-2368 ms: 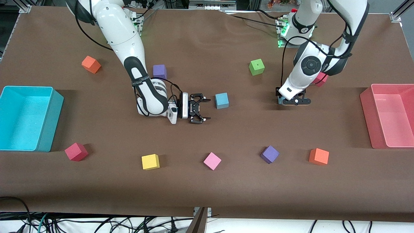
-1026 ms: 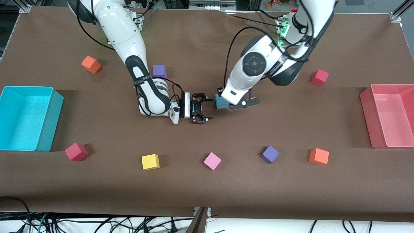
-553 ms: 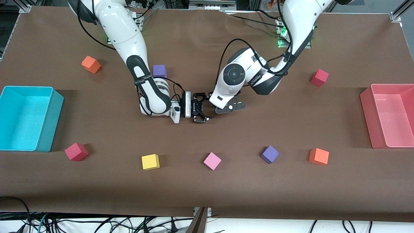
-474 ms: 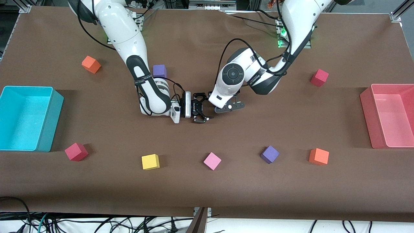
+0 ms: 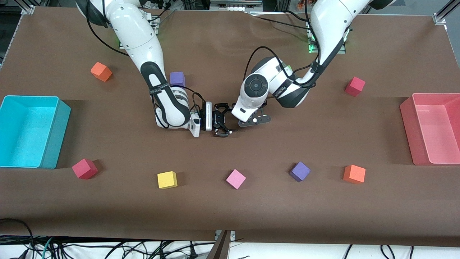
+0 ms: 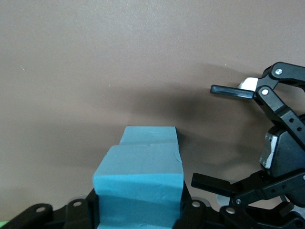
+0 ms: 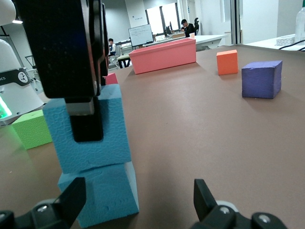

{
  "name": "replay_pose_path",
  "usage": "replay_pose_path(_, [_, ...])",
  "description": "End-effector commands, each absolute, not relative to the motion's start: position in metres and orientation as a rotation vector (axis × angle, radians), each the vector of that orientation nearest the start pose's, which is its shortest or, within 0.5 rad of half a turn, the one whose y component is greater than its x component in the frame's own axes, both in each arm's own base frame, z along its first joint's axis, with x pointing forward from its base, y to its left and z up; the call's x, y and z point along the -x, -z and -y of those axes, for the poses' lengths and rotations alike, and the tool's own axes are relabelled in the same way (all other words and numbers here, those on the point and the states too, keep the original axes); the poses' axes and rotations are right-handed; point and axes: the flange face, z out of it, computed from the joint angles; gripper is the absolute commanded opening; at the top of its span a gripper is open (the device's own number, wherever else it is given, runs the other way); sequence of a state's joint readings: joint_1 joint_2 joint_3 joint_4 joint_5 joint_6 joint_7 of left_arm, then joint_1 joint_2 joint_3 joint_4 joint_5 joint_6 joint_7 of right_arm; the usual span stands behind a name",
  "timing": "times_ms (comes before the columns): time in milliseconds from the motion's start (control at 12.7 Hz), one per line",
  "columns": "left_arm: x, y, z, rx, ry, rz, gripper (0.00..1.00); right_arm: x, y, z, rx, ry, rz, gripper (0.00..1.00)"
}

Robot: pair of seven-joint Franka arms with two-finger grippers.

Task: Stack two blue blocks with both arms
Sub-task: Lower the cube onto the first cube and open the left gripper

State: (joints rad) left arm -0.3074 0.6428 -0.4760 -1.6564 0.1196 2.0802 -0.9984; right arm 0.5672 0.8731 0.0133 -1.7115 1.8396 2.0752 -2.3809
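In the right wrist view, one blue block [image 7: 88, 131] rests on the second blue block [image 7: 102, 198], slightly offset. My left gripper [image 7: 86, 112] is shut on the upper one. The left wrist view shows the held block [image 6: 138, 191] over the lower block [image 6: 148, 135]. In the front view both blocks are hidden under my left gripper [image 5: 251, 119] at the table's middle. My right gripper [image 5: 226, 120] lies level beside the stack, open and empty; it also shows in the left wrist view [image 6: 202, 133] and in its own view [image 7: 138, 198].
Loose cubes: orange [image 5: 101, 71], purple [image 5: 177, 78], crimson [image 5: 354, 86], crimson [image 5: 84, 168], yellow [image 5: 167, 180], pink [image 5: 235, 178], purple [image 5: 299, 171], orange [image 5: 354, 173]. A cyan bin [image 5: 57, 144] and a pink bin [image 5: 408, 122] stand at the table's ends.
My left arm carried a blue block from its end of the table to the middle and set it onto the other blue block. My right gripper stayed beside it.
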Motion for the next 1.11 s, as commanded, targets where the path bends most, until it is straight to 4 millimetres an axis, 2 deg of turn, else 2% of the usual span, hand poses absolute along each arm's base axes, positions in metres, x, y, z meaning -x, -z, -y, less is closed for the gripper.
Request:
replay_pose_path(0, [-0.497,-0.261,0.444,3.098,-0.318,0.339,0.35,-0.516,-0.088,-0.398,1.454,0.901,1.294,1.00])
replay_pose_path(79, [-0.496,-0.261,0.446,3.096,-0.319,0.346,0.79,-0.516,-0.088,-0.398,1.454,0.901,1.294,1.00])
replay_pose_path(158, [-0.496,-0.261,0.446,3.087,-0.318,0.390,1.00,-0.516,-0.088,-0.398,1.454,0.901,1.294,1.00])
replay_pose_path(474, [-0.497,-0.267,0.444,3.081,-0.316,0.419,1.00,-0.517,-0.087,-0.395,1.457,0.901,1.294,1.00])
replay_pose_path(632, [-0.500,-0.283,0.441,3.073,-0.310,0.430,1.00,-0.519,-0.089,-0.393,1.464,0.896,1.293,1.00])
replay_pose_path(789, [-0.503,-0.311,0.436,3.077,-0.281,0.438,1.00,-0.523,-0.092,-0.390,1.470,0.888,1.304,1.00])
replay_pose_path(868, [-0.502,-0.327,0.435,3.078,-0.259,0.439,1.00,-0.530,-0.094,-0.380,1.486,0.874,1.345,1.00])
replay_pose_path(1026, [-0.507,-0.363,0.417,3.073,-0.262,0.474,1.00,-0.541,-0.107,-0.368,1.524,0.781,1.393,1.00])
